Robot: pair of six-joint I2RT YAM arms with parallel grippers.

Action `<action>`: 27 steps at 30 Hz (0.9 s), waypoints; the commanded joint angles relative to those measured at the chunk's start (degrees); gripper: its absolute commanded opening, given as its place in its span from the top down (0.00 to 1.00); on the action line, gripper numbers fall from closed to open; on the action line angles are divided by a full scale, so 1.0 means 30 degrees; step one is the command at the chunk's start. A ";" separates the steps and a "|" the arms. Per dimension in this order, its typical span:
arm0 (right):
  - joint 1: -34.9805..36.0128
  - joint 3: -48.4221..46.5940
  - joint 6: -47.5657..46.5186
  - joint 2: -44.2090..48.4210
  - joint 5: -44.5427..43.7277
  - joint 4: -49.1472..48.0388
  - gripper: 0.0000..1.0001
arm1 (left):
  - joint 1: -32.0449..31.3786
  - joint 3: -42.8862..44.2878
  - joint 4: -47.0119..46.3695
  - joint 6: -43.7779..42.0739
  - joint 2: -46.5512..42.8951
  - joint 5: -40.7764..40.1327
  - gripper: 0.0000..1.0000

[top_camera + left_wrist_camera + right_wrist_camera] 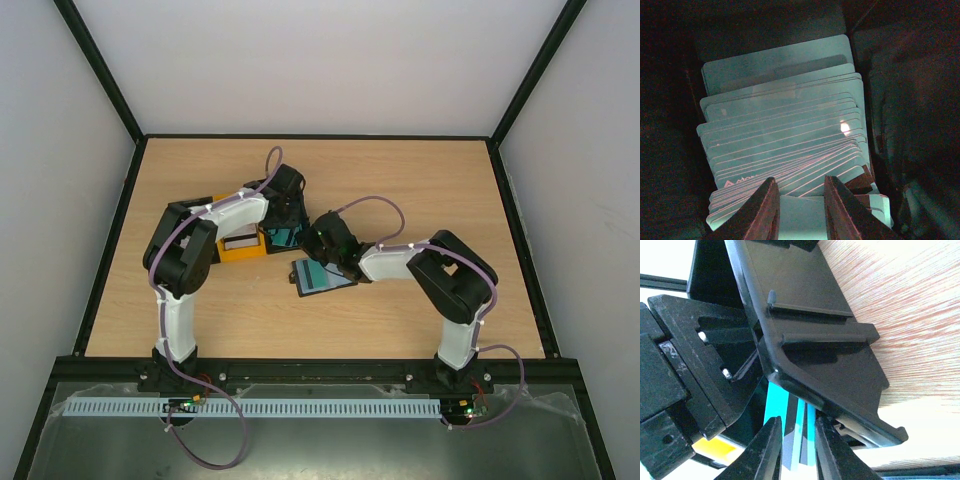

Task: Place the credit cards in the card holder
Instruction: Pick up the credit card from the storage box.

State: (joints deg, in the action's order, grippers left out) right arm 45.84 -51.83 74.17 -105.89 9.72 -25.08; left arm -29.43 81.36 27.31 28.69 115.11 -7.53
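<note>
Teal credit cards (785,125) stand fanned on edge in a black bin (810,305), beside a yellow bin (240,250). The card holder (300,272) lies open on the desk (420,180) just right of the bins, with a teal card on it. The left pincer (800,210) sits at the nearest cards, fingers slightly apart; I cannot tell whether it grips one. The right pincer (795,450) flanks teal and grey card edges; whether it is clamped on them is unclear.

The work surface is a light wood-grain tabletop (430,190), bordered by black frame rails (315,136). Plain pale walls (320,60) enclose it at the back and on both sides. A white slotted strip (320,408) runs along the near edge. Lighting is even and diffuse.
</note>
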 commanded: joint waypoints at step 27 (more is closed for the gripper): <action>0.0395 -0.0053 0.1321 -0.0762 0.0591 -0.0279 0.83 | 0.0289 -0.0276 0.0565 -0.0170 -0.0694 -0.0273 0.72</action>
State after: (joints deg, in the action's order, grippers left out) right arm 46.57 -52.01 77.43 -107.15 13.13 -25.58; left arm -29.39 81.36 27.31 28.69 115.11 -7.51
